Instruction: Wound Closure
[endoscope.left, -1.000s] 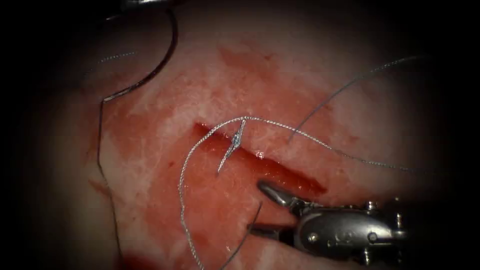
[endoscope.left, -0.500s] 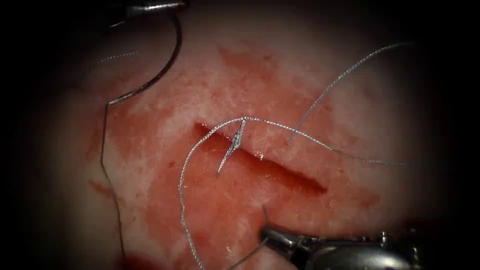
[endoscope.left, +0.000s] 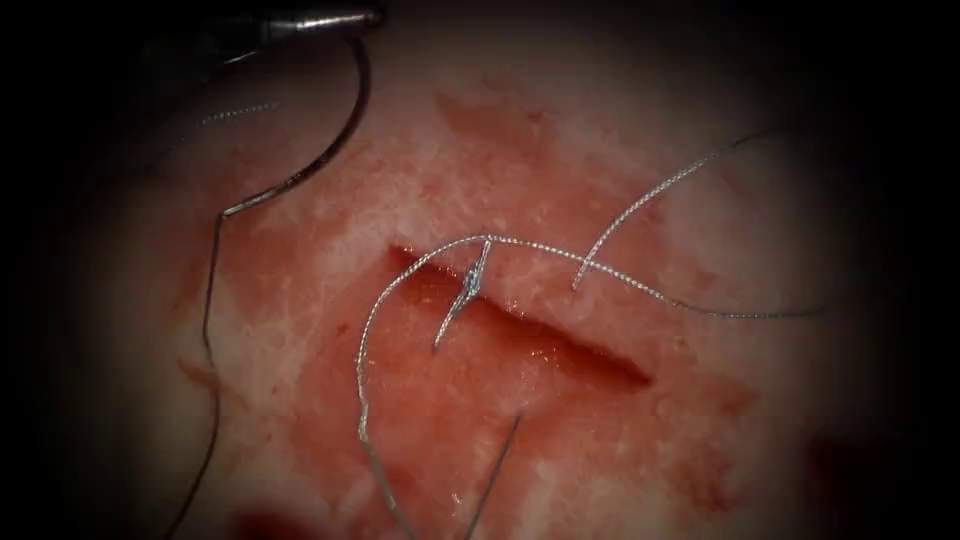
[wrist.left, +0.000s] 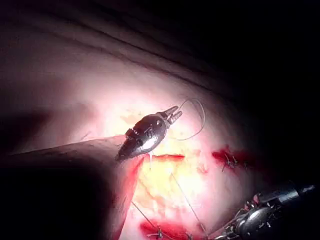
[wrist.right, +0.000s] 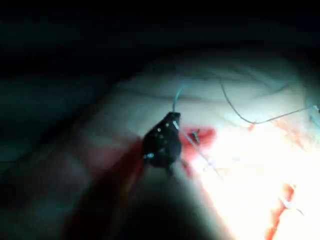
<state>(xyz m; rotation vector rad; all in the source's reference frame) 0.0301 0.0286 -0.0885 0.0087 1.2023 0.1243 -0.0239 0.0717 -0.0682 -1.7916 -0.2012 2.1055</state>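
The cut (endoscope.left: 540, 340) runs slantwise across the red-stained tissue (endoscope.left: 420, 170). My left tool (endoscope.left: 368, 18) is shut on the curved needle (endoscope.left: 330, 140) at the end away from the thread. The needle hangs free above the tissue left of the cut, and the left wrist view shows the same grip (wrist.left: 174, 115). Thread (endoscope.left: 208, 320) trails down from the needle's tail. A knotted stitch (endoscope.left: 474, 275) crosses the cut's upper end, with a braided loop (endoscope.left: 364, 350) beside it. My right tool (wrist.right: 175, 119) is shut on the thread, and a straight strand (endoscope.left: 498, 470) runs below the cut.
A loose thread tail (endoscope.left: 650, 195) lies on the tissue right of the cut, and another strand (endoscope.left: 720, 314) trails off to the right. Red fluid (endoscope.left: 270, 525) pools at the near edge. Older stitches (wrist.left: 231, 161) sit farther along the tissue.
My right tool's jaws closed on the dark strand below the cut, then drew back down out of the endoscope view, pulling that strand straight. The left tool and needle shifted slightly right.
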